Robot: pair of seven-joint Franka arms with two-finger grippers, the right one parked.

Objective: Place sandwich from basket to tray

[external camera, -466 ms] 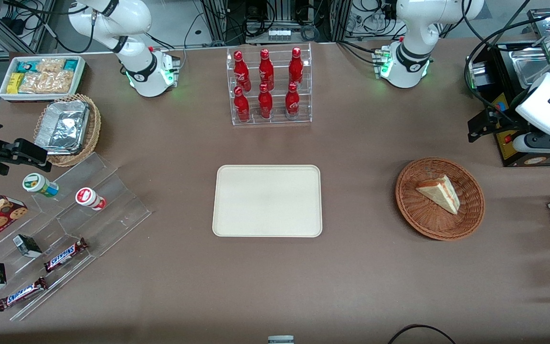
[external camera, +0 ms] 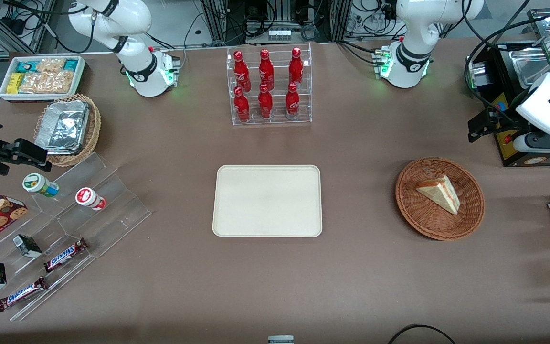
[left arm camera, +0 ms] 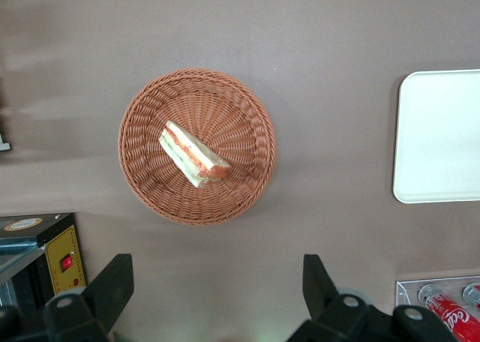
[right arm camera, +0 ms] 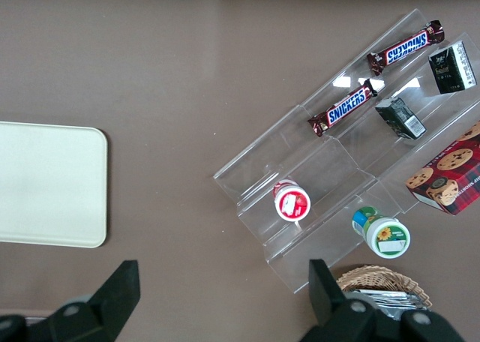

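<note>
Below my pincer (left arm camera: 217, 289), down on the brown tabletop (external camera: 361, 267), sits the round reddish-brown woven wicker basket (left arm camera: 247, 102). Pincer is apart, both black fingers (left arm camera: 112, 286) spread wide, clamped on nothing, hanging well above the basket and touching nothing.

The triangular white-bread sandwich wedge with red-orange and green filling (left arm camera: 193, 155) lies in the basket, roughly at its middle, filling edge showing. In the front view the same sandwich (external camera: 439, 192) rests in the basket (external camera: 423, 224), which is nearer the front camera than my pincer (external camera: 475, 131).

The flat cream-beige rectangular tray with rounded corners (external camera: 267, 200) lies on the tabletop well apart from the basket, off toward the parked arm's end from where my pincer hangs. Nothing on it. One edge of the tray (left arm camera: 439, 136) shows in my wrist camera too.

A clear acrylic rack of red cola bottles (external camera: 269, 86) stands farther from the front camera than the tray. A black box with a red switch (left arm camera: 64, 259) sits just beside my pincer.
</note>
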